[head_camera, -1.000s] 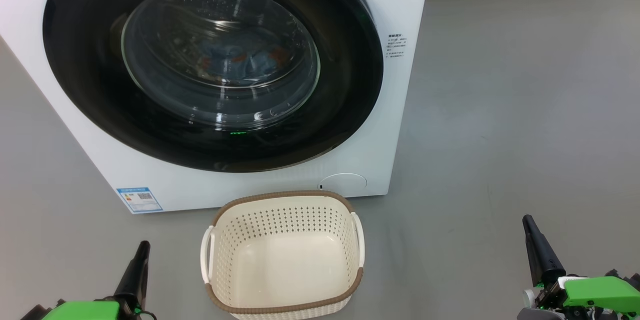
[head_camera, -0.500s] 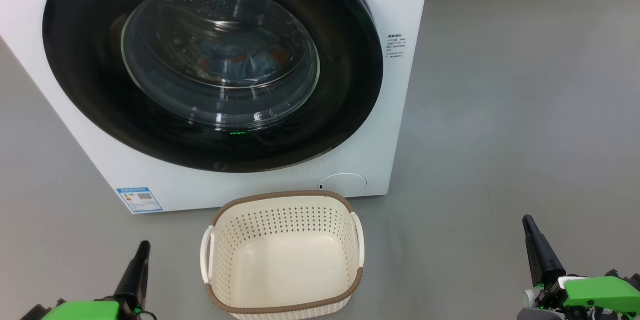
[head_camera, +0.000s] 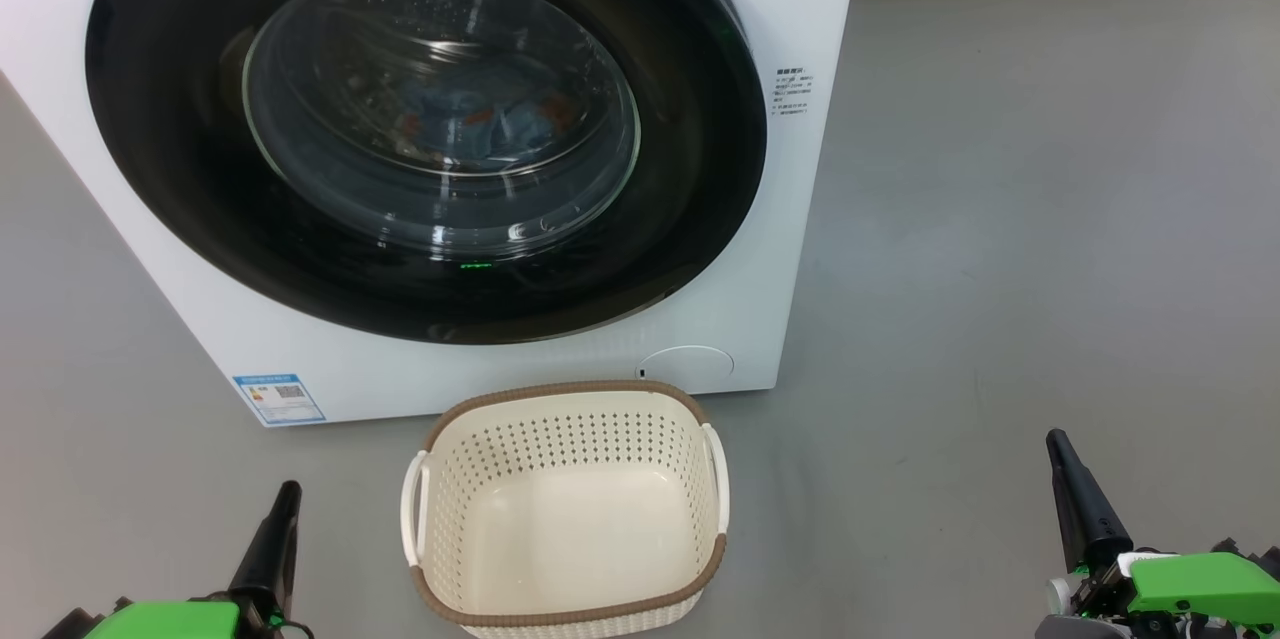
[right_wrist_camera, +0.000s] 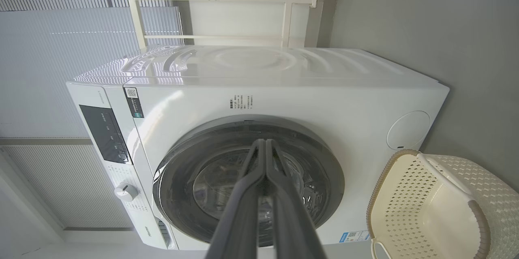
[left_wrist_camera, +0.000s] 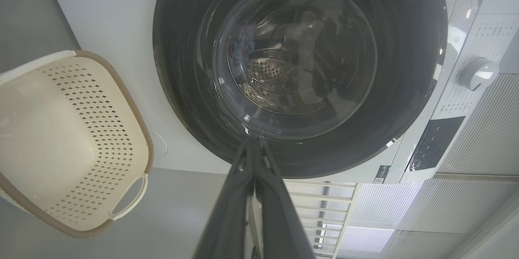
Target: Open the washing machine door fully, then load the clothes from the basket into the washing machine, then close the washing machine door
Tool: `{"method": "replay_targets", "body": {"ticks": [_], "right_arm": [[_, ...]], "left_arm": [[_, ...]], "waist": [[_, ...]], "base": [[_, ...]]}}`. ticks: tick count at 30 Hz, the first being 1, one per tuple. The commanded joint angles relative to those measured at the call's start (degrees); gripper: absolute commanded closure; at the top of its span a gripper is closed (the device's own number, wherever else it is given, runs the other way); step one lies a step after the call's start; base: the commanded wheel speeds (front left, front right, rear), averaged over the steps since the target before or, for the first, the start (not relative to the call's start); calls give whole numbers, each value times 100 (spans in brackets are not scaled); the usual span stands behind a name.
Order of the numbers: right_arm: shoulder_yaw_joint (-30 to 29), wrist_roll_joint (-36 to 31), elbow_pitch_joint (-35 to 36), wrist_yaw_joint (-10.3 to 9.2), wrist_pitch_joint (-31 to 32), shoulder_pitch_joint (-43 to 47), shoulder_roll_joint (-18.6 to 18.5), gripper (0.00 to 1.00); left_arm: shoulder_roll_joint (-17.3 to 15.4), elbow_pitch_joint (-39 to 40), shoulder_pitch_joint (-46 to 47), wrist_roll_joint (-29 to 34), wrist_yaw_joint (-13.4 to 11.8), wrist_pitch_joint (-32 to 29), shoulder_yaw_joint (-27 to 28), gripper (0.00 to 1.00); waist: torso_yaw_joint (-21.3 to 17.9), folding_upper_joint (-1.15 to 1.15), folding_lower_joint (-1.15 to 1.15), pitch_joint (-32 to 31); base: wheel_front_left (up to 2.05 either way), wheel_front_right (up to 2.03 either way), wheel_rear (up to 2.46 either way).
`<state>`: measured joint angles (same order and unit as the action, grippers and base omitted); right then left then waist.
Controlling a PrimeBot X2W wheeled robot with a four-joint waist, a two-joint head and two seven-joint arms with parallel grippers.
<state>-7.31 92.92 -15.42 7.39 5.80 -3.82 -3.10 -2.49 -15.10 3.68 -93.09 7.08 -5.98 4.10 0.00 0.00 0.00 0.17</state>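
Closure looks like the step in hand, and probably the last. The big white boxy front-loading washing machine fills the head view from 9 to 1 o'clock. Its large round glossy black door, with a bulging clear glass window, sits flush against the front, and no gap shows along the rim. To finish well, I judge that only a check is needed: confirm that the latch has caught, and if it has not, press flat on the black ring rather than on the glass. The small cream-white perforated plastic basket with a brown rim band stands on the grey floor at 6 o'clock, just in front of the machine, with nothing in it. The light-blue clothes with orange prints lie inside the perforated steel drum, seen through the glass at 11 o'clock. The left gripper at 7 o'clock and the right gripper at 4 o'clock hang low, well apart from door and basket. Their long dark fingers point up toward the machine, each pair pressed together on nothing.
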Motion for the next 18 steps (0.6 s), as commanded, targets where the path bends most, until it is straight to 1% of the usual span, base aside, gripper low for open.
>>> {"method": "replay_targets", "body": {"ticks": [1, 18], "right_arm": [[116, -45, 140, 10, 39, -235, -8, 100], [107, -53, 139, 10, 47, -236, -1, 100]], "left_arm": [[-71, 105, 249, 60, 41, -19, 202, 100], [-64, 105, 250, 69, 41, -27, 212, 100]], "waist": [[0, 0, 0, 0], [0, 0, 0, 0]], "base": [[0, 0, 0], [0, 0, 0]]}}
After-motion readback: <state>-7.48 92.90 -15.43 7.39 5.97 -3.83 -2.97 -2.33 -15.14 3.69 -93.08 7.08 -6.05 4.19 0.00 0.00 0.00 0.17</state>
